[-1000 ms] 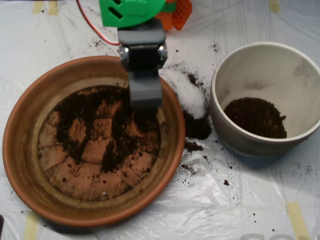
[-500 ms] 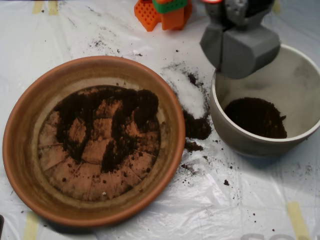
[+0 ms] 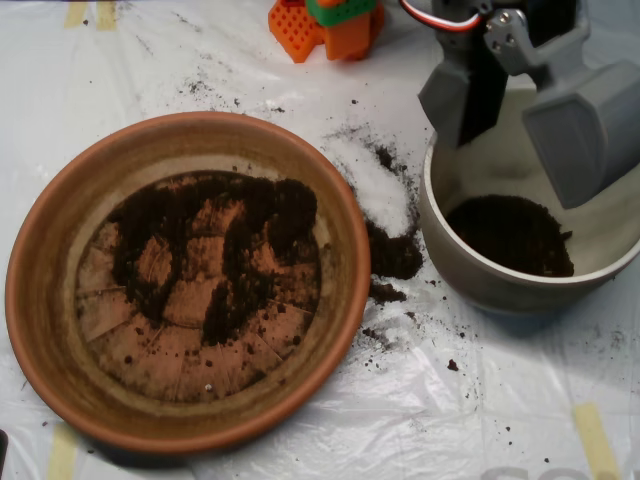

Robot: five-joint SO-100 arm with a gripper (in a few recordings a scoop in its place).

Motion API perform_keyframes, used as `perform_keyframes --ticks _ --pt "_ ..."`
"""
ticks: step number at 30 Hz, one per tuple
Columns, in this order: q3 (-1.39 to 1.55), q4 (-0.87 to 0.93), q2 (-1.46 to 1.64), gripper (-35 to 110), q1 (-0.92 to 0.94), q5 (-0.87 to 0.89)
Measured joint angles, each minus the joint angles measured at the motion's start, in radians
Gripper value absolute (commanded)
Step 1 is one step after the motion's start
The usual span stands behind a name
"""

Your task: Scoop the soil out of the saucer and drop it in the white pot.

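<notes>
The saucer (image 3: 185, 280) is sitting exactly where it sat a second ago, wide and orange on the left, and the soil (image 3: 215, 250) on its floor is still lying in the same ragged dark patch across the radial lines, thick toward the upper half and thinning out to bare clay below. The big change is happening on the right: the scoop (image 3: 525, 110), which a second ago was digging down inside the saucer's top edge and half a second ago was hanging clamped over the white pot (image 3: 470, 265), is now splitting apart above that pot, its two grey halves swung wide with a clear gap between them, so it is released and letting go. Below it the pot is holding a dark mound on its floor, looking about the same size as before, so I am judging this load a small one, and whatever it carried is going, or has gone, into the pot. Plenty is remaining in the saucer, so more trips are looking necessary. The surface is a white plastic sheet (image 3: 480, 420), wrinkled and catching the light, with yellowish tape strips near its edges. Between the two dishes a shiny patch of bare white sheet is lying beside a spilled dark clump (image 3: 395, 255), with loose crumbs scattering outward. At the top, orange and green plastic parts (image 3: 325, 22) are poking in.
</notes>
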Motion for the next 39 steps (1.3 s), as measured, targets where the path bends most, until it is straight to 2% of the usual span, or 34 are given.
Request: perform_keyframes --ticks 6,12,20,26,33,39 --pt "0.044 -0.002 0.063 41 0.091 0.077" --pt "0.19 -0.048 0.163 43 0.318 0.143" --pt "0.583 -0.244 0.166 43 0.629 0.149" --pt "0.776 -0.393 0.144 44 0.785 0.087" --pt "0.773 -0.474 -0.075 43 0.943 0.014" --pt "0.574 -0.445 -0.321 43 1.043 -0.006"
